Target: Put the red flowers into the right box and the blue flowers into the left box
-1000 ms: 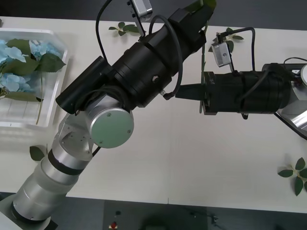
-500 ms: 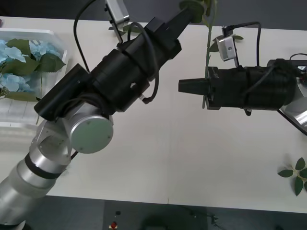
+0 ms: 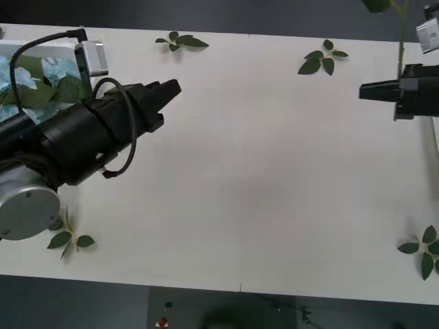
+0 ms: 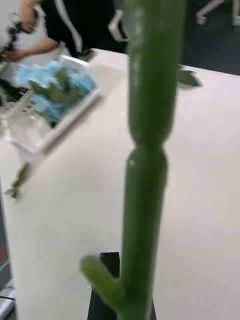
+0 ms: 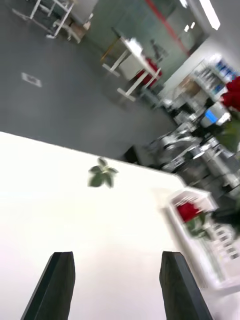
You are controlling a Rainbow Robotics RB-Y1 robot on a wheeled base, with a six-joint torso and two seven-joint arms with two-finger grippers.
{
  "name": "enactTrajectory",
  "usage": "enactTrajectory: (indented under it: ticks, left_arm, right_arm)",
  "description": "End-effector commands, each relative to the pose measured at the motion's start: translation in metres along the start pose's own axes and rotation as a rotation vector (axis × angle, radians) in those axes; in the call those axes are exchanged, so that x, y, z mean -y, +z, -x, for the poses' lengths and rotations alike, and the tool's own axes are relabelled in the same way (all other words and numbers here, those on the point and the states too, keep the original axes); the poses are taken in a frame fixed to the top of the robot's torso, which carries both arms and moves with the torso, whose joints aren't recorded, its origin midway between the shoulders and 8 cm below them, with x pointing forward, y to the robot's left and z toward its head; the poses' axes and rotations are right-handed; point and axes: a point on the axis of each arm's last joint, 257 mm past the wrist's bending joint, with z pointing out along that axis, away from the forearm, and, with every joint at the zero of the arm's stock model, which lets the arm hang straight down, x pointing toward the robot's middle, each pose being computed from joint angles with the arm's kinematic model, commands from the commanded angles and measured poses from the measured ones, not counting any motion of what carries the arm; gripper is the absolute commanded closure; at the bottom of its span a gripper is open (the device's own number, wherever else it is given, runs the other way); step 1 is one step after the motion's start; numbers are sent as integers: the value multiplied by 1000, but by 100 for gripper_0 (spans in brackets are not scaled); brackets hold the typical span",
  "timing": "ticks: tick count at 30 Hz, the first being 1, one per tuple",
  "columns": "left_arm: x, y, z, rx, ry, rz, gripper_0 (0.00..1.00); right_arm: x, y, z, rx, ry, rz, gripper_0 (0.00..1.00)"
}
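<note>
Right gripper, far right over the table, has its fingers clenched on a green stem. Carry it on to the right box, stem upright, before releasing. Left gripper is released, beside the left box holding blue flowers.

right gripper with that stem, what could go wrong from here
1. The right gripper, at the table's right edge, pinches only the thin green stem. The stem could slip or swing as it travels.

2. The left wrist view shows the red flower high above the right box, which already holds red flowers. Released from there, it may bounce out.

3. The left gripper, open and empty over the table, looks clear of that path, so collision risk seems low.
</note>
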Motion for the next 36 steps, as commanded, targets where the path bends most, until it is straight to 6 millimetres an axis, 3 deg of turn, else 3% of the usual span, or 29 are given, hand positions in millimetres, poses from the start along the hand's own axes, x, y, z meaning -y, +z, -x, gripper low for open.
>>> enactTrajectory:
  ticks: [1,3,4,7,8,10,13,17,22,25,31,36]
  left_arm:
    - [-17,-3,8,-95,207,42,52]
    - [-28,-6,4,-151,245,67,52]
    - [-30,-7,3,-166,255,70,52]
    - [-28,-10,-1,-252,291,53,51]
    - [-27,-10,-1,-267,299,46,52]
    - [-21,-11,-8,-342,288,9,52]
    - [-8,-19,-18,-445,201,-60,51]
    - [4,-35,-23,-563,90,-180,50]
    - [-1,-54,-11,-574,196,-369,48]
    - [-5,-60,-2,-543,273,-445,47]
    - [-19,-71,11,-484,488,-511,45]
    - [-12,-79,19,-450,536,-556,45]
  right_arm:
    - [65,-55,10,-80,29,-179,100]
    - [101,-84,0,-130,57,-283,100]
    - [110,-93,-4,-148,67,-312,100]
    - [158,-144,-30,-237,173,-478,100]
    - [164,-152,-35,-253,191,-505,100]
    - [189,-188,-58,-320,251,-619,100]
    - [207,-234,-84,-404,301,-738,100]
    - [219,-280,-108,-490,343,-853,100]
    - [229,-335,-126,-592,347,-999,100]
    - [232,-357,-133,-622,361,-1055,100]
    - [232,-385,-153,-646,416,-1119,100]
    - [233,-392,-160,-643,432,-1137,100]
